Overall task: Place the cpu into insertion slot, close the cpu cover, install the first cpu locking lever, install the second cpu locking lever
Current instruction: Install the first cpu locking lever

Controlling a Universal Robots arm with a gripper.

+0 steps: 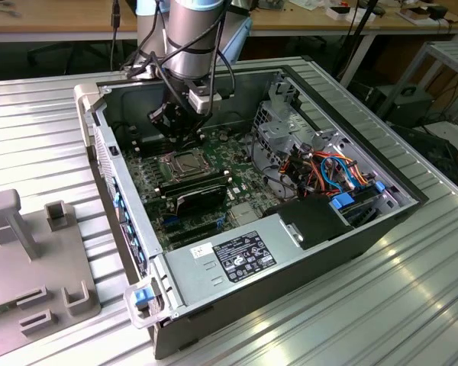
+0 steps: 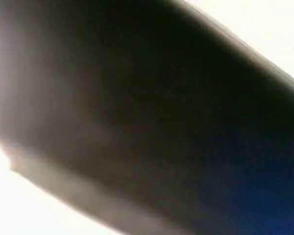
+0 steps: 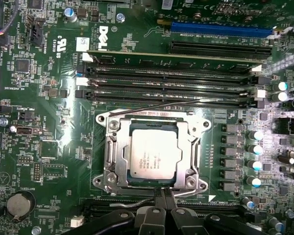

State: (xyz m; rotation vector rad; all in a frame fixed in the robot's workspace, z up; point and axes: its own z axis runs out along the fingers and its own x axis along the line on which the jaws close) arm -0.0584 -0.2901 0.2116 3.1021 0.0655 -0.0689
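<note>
Down inside the open case (image 1: 290, 268), near ten o'clock in the exterior view, the one cpu (image 3: 153, 149) sits in the insertion slot (image 3: 154, 181) under the single cpu cover (image 3: 115, 147). The gripper (image 3: 164, 195) hovers at the socket's edge, clenched and empty as far as I see. Two wire levers (image 3: 176, 104) flank it: springy, I'd judge, best hooked by their bent ends.

My arm (image 1: 189, 38) points steeply downward with the wrist near vertical. My hand (image 1: 177, 126) hangs low beneath it. In the first wrist view my two dark fingertips (image 3: 159, 199) press together into one narrow point.
</note>
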